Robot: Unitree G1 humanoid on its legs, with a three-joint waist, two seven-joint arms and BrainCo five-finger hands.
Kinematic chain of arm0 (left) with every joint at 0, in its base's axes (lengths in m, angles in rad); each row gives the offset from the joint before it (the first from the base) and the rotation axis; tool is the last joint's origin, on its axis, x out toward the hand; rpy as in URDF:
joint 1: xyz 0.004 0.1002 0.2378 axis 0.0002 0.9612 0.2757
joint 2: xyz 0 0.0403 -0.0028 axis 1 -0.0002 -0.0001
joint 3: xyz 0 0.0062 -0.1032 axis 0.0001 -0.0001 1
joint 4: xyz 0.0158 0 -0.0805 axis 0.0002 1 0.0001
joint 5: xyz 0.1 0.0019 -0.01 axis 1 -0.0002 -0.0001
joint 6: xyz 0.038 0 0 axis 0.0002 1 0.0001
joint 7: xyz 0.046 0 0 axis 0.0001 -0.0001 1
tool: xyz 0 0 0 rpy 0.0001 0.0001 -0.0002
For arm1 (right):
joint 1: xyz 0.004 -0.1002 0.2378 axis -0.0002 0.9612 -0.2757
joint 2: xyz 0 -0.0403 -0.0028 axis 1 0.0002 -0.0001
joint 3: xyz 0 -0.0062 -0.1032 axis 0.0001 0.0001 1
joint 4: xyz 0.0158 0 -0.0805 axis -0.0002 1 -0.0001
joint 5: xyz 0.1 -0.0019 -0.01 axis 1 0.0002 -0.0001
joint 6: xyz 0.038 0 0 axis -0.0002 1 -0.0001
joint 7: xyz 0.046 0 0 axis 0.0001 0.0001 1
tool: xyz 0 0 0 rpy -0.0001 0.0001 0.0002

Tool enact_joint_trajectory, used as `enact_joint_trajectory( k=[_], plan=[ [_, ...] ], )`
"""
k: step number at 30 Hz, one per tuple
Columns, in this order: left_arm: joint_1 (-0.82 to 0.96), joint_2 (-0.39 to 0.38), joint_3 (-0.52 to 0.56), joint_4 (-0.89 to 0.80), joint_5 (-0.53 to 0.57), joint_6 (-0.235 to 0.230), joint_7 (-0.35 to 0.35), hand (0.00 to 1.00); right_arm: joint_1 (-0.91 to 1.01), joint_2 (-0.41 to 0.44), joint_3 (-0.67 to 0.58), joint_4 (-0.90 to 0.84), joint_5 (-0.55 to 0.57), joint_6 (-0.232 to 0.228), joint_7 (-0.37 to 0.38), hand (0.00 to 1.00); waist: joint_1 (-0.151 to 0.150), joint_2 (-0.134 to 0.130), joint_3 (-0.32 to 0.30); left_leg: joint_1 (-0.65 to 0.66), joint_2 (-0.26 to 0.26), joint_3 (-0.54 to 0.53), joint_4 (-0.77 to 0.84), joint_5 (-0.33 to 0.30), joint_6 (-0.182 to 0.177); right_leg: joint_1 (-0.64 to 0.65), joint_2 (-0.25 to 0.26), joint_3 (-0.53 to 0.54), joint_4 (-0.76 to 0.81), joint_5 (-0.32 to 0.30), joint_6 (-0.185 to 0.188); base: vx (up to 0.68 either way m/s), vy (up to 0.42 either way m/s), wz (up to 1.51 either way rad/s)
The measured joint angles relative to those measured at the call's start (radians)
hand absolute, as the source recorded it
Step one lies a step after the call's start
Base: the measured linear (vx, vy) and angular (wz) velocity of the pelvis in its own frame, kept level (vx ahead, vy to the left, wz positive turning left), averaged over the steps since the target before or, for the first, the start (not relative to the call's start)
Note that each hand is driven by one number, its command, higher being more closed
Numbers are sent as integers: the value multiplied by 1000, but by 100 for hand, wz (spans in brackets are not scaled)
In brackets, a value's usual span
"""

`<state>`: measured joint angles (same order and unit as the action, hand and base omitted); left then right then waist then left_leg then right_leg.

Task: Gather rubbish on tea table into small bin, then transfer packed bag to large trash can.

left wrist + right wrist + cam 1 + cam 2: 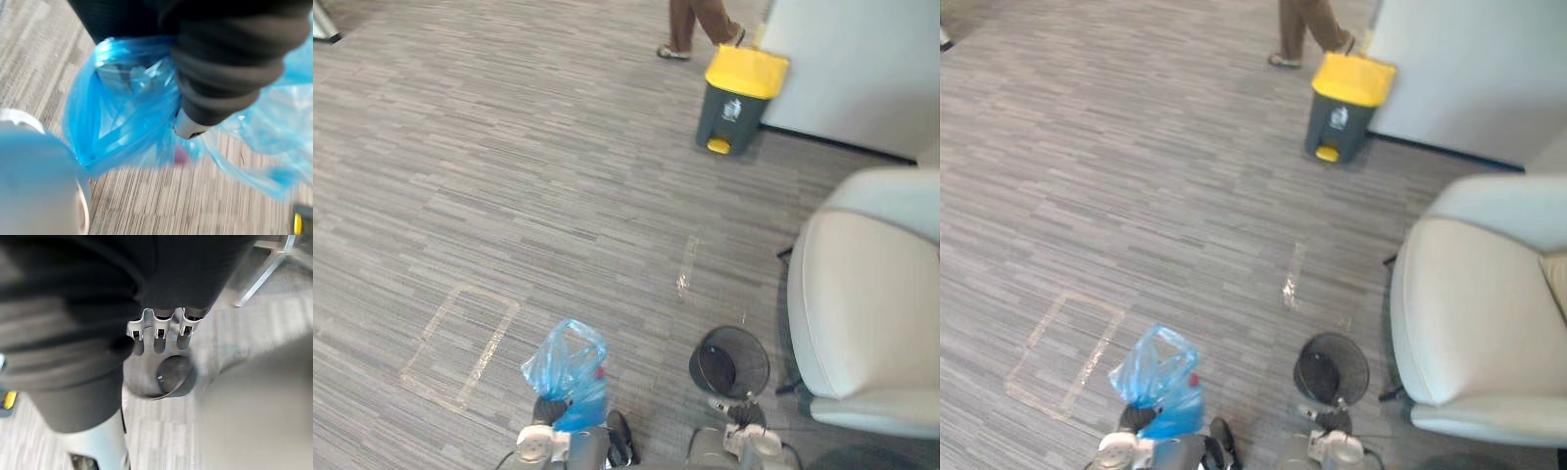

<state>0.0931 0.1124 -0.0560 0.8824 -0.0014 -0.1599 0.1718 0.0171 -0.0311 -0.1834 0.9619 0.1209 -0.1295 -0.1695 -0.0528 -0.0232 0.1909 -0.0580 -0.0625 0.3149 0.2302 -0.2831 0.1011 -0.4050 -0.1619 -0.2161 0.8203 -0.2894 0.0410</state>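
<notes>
Closest to the camera is the blue bag (570,364), bunched up in the left robot hand (225,68), which has its fingers closed round the plastic. It sits just beside the small bin (751,370), on the robot's left of it, and is lifted off the floor (509,176). It looks like there's something reddish inside, but I can't tell much more than that.

Right robot hand (155,330) hangs right over the small bin with its fingers relaxed, and it's holding nothing. The bin looks empty from up top, just black mesh.

So my read on progress: the gathering part looks done, and the bag is packed and out of the small bin. That's 1 of the 2 big steps. What's left is the carry. The large trash can (736,103), grey with a yellow lid, is well apart from the small bin, across open floor on the far side. The lid is down, so it'll need opening before the bag drops in.

A person's legs (695,24) are just past that can, and a white chair (867,313) sits close to the small bin on the robot's right.
</notes>
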Motion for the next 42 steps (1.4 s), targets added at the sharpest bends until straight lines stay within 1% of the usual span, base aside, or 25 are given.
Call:
enact_joint_trajectory(
  k=[2, 3, 5, 6, 7, 9, 11, 12, 14, 15, 18, 19, 20, 21, 25, 27, 28, 32, 34, 35, 36, 37, 38, 40, 42],
  plan=[
    [-11, -4, 0, 9, 0, 0, 0, 100, -6, -3, 0, -1, 1, -5, 0, 0, -5, 2, 2, 41, -10, -23, -38, -4, -8, -35, 21, -48, -154, 22, -3, 392, 73, 52],
    [-21, -6, -1, 16, 0, 0, 0, 100, -5, -3, -1, -2, 0, -10, 0, 0, -11, -1, 1, 77, -23, -53, -59, -7, -14, -51, 41, -74, -302, 83, -5, 453, 63, 65],
    [-24, -6, 0, 24, 0, 0, -1, 100, -1, -4, -9, -5, -1, -9, 1, 0, -24, -2, 1, 116, -30, -83, -69, -28, -48, -57, 59, -67, -357, 134, -34, 532, 15, 74],
    [-16, -8, 4, 30, 0, -1, -1, 100, 4, -6, -13, -6, 0, -9, 1, 0, -33, 5, -2, 153, -22, -99, -66, -45, -78, -46, 76, -79, -357, 153, -68, 744, -37, 101],
    [-5, -8, 30, 30, 1, -2, -2, 100, 22, 0, -18, -5, -2, -4, 3, 0, -39, -17, -15, 155, -25, -108, 35, -60, -105, -17, 100, -109, -393, 202, -158, 687, -64, 75],
    [3, -30, 75, 32, 1, 1, -1, 100, 24, -1, -18, -37, -1, -1, 6, 0, -30, 26, -11, 80, 47, -68, 285, -59, -146, 45, 126, -108, -397, 155, -159, 750, -18, 11],
    [25, -55, 111, 16, 1, 2, -1, 100, 29, 4, 0, -82, 0, 6, 9, 0, -15, 51, 5, -18, 134, -8, 605, 41, -135, 141, 162, -58, -443, 111, -150, 889, 73, -68],
    [39, -67, 118, -19, 0, 2, 0, 100, 33, 23, -1, -110, 2, 4, 7, 0, 0, 45, 11, -73, 195, 24, 751, -2, -101, 234, 177, 4, -477, 85, -153, 726, 94, -89],
    [38, -65, 118, -54, 0, 0, -1, 100, 30, 37, 0, -123, 6, 3, 6, 0, 19, 26, 16, -124, 215, 25, 767, -32, -93, 313, 167, 64, -523, 79, -152, 545, 108, -81],
    [29, -68, 118, -85, 1, -5, -2, 100, 21, 54, -1, -125, 7, 2, 5, 0, 35, 1, 16, -194, 219, 19, 729, -52, -83, 366, 135, 119, -553, 73, -141, 618, 202, -87],
    [-5, -74, 118, -94, 1, -11, -2, 100, -1, 56, -12, -124, 7, 0, -4, 0, 63, -10, 20, -349, 200, -110, 530, -50, -117, 412, 65, 226, -542, 42, -90, 629, 352, -96],
    [-9, -87, 119, -92, 1, -12, -2, 100, -9, 56, -22, -120, 7, 0, -5, 0, 68, -1, 19, -364, 189, -174, 427, -21, -150, 416, 52, 255, -528, 21, -60, 531, 480, -131],
    [-6, -98, 122, -78, 1, -17, 0, 100, -10, 46, -45, -112, 7, 0, -6, 0, 78, 25, 12, -327, 184, -296, 174, 118, -218, 421, 47, 307, -505, -18, -2, 498, 517, -124],
    [-43, -73, 132, -35, -1, -17, 1, 100, -26, 67, -42, -71, 3, 8, -5, 0, 70, -14, 13, -294, 156, -230, 188, 151, -205, 432, -1, 371, -508, -42, 34, 493, 487, -109],
    [-38, -59, 122, -23, -2, -19, 0, 100, -27, 90, -42, -46, -5, 12, 2, 0, 84, -18, 8, -246, 172, -152, 346, 15, -160, 390, 19, 437, -403, 33, 58, 453, 344, -109],
    [-36, -43, 104, -1, -1, -19, -1, 100, -31, 93, -39, -40, -13, 12, 6, 0, 98, -15, 7, -139, 175, -83, 288, -18, -109, 284, 6, 420, -206, 72, 131, 325, 250, -135],
    [-38, -39, 102, 6, -1, -19, -1, 100, -33, 93, -39, -39, -14, 12, 7, 0, 98, -15, 7, -110, 174, -71, 260, -21, -104, 253, 2, 385, -167, 60, 135, 213, 114, -127],
    [-68, -3, 76, 50, -2, -11, -1, 100, -49, 62, 1, -23, -42, 12, 7, 0, 86, 5, 15, 85, 177, 15, 29, -19, -107, 79, -2, -25, -121, -33, 0, 298, 42, -92],
    [-92, -7, 74, 71, -2, -2, -2, 100, -52, 38, 1, -27, -41, 13, 8, 0, 63, 20, 24, 138, 187, 37, -11, -19, -107, 21, 31, -126, -192, -14, -41, 298, -40, -48],
    [-100, -7, 70, 80, -2, -1, -3, 100, -56, 26, 2, -31, -44, 12, 7, 0, 46, 27, 26, 158, 197, 37, -22, -19, -107, -11, 58, -143, -250, 13, -56, 367, -75, -20],
    [-106, -2, 63, 88, -2, -1, -4, 100, -40, 18, 2, -31, -44, 12, 7, 0, 36, 18, 21, 182, 189, 32, -25, -15, -127, -17, 86, -142, -374, 107, -68, 511, -123, 2],
    [-100, 3, 58, 94, -2, -2, -12, 100, 0, 12, 1, -28, -43, 11, 7, 0, 35, -23, -1, 227, 150, 19, -36, -22, -166, -10, 69, -121, -454, 266, -155, 528, -129, -7],
    [-105, -21, 59, 101, -2, 1, -17, 100, -1, -10, -1, -18, -39, 14, 11, 0, 38, 22, -2, 244, 182, 6, -33, -31, -181, -16, 85, -133, -401, 247, -151, 456, -98, 1],
    [-98, -39, 59, 98, -1, -1, -24, 100, 2, -17, -9, -21, -42, 13, 12, 0, 19, 46, -16, 215, 206, -30, 62, -10, -216, -2, 96, -134, -381, 168, -150, 449, -165, -3],
    [-89, -68, 80, 91, -1, 2, -24, 100, 4, -9, -9, -25, -41, 17, 12, 0, 21, 69, -4, 107, 275, -79, 403, 67, -224, 90, 136, -130, -415, 130, -164, 455, -171, -14]
  ],
)
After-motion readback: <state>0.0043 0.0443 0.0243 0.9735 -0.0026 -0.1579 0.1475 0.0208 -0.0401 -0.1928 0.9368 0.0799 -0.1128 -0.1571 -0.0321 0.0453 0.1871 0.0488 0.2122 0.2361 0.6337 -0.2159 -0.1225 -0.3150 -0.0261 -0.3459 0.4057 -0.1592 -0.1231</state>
